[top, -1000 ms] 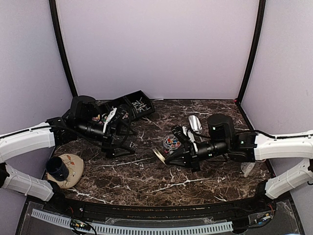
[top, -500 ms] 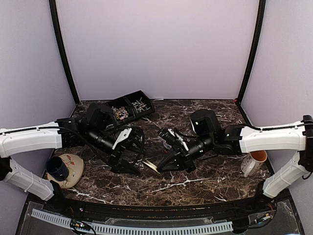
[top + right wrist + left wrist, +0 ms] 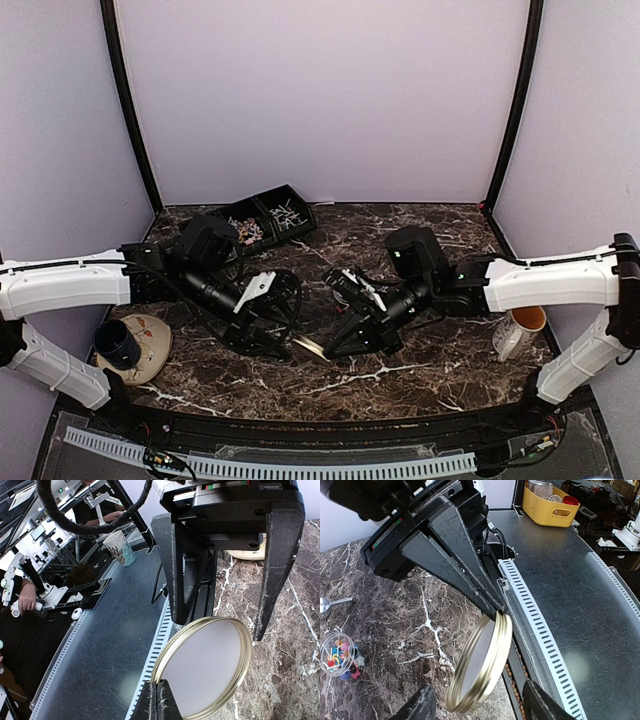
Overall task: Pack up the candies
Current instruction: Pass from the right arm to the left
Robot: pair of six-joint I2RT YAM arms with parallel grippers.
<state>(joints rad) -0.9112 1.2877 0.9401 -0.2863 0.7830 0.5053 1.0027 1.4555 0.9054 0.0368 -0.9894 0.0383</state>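
Note:
A gold jar lid [image 3: 207, 662] hangs tilted above the marble, and my right gripper [image 3: 158, 700] is shut on its rim. The same lid [image 3: 481, 662] fills the left wrist view, and my left gripper [image 3: 480, 706] stands open astride it, one finger on each side, neither touching. From above, the lid [image 3: 308, 345] shows between the left gripper [image 3: 283, 330] and the right gripper [image 3: 326, 345]. Colourful candies sit in a small glass jar [image 3: 337, 655]. More candies [image 3: 250, 230] lie in the black compartment tray [image 3: 262, 205] at the back left.
A dark cup [image 3: 118, 343] stands on a flowered plate [image 3: 152, 335] at the left edge. A white mug [image 3: 520, 330] is at the right. A metal scoop [image 3: 327, 605] lies near the jar. A perforated rail [image 3: 300, 465] runs along the front.
Both arms swung toward the front middle. The right one carried the lid a little toward the front, away from the jar. The left gripper moved toward the front, came round the lid and narrowed its jaws.

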